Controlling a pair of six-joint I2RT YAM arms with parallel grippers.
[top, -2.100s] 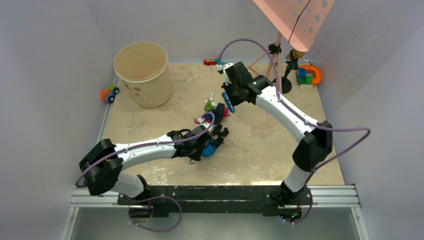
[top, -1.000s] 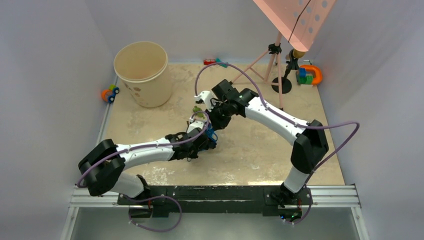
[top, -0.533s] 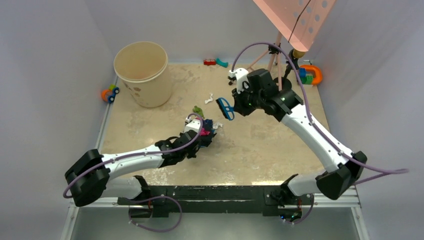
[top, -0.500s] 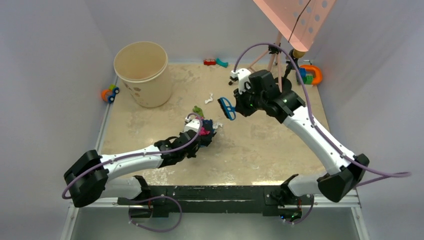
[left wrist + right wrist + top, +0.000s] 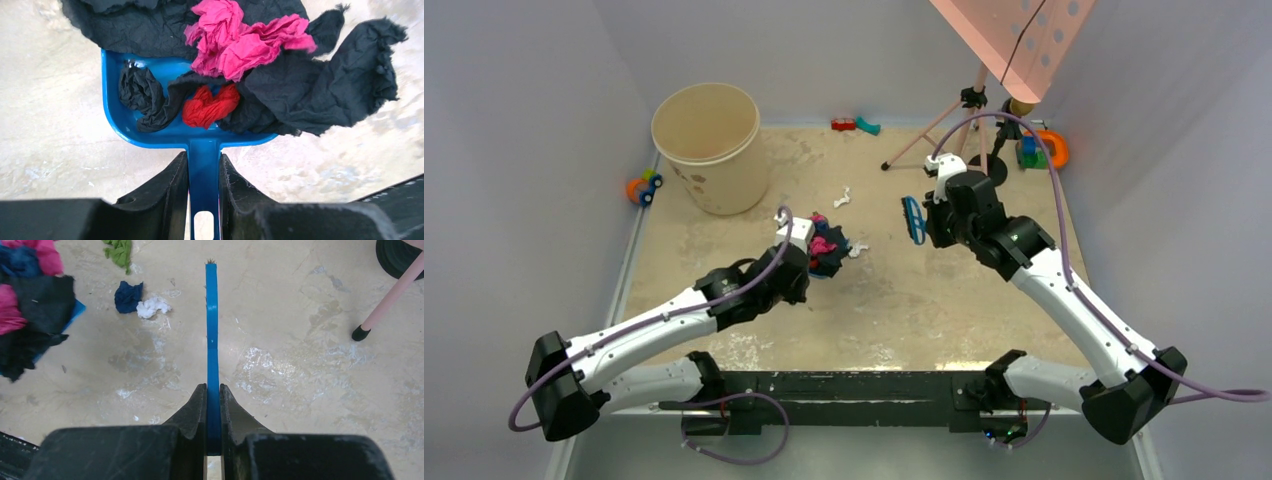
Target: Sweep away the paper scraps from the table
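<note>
The table (image 5: 944, 300) carries a bucket (image 5: 709, 150), stray paper scraps (image 5: 842, 197), toy blocks (image 5: 854, 125).

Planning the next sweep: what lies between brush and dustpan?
A navy scrap and a white scrap lie on the table between dustpan and brush; right wrist view.

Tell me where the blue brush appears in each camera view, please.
Top external: right of centre, the brush held by the right gripper.
Left wrist: not in it.
Right wrist: middle, the brush seen edge-on, rising from the right gripper.
Shared landmark: the pink paper scraps, piled on the dustpan.
</note>
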